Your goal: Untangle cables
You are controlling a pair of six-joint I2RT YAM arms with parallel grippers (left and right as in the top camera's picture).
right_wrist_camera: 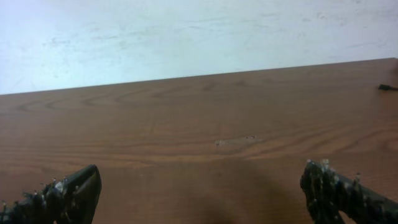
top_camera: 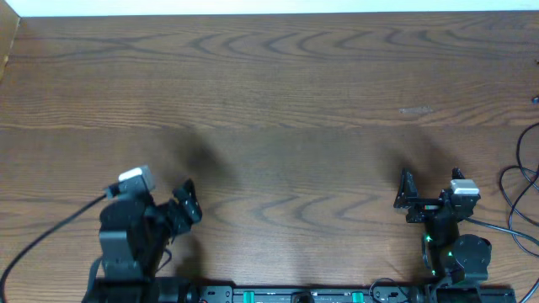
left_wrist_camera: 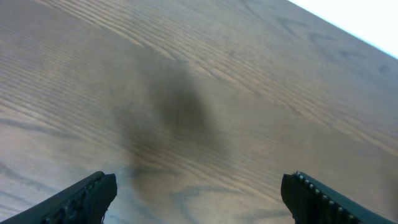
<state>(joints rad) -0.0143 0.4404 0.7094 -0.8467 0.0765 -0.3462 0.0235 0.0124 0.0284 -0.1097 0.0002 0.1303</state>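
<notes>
Thin black cords (top_camera: pixel 520 181) loop at the table's far right edge in the overhead view, partly cut off by the frame; I cannot tell whether they are tangled. A small dark plug end (right_wrist_camera: pixel 387 87) lies at the right edge of the right wrist view. No white cable shows. My left gripper (top_camera: pixel 187 204) is open and empty near the front left, over bare wood (left_wrist_camera: pixel 199 193). My right gripper (top_camera: pixel 406 192) is open and empty near the front right, left of the cords, over bare wood (right_wrist_camera: pixel 202 186).
The wooden table (top_camera: pixel 269 93) runs back to a white wall (right_wrist_camera: pixel 186 37). A thicker black lead (top_camera: pixel 50 231) runs from the left arm to the front left corner. The arm bases stand along the front edge (top_camera: pixel 295 295).
</notes>
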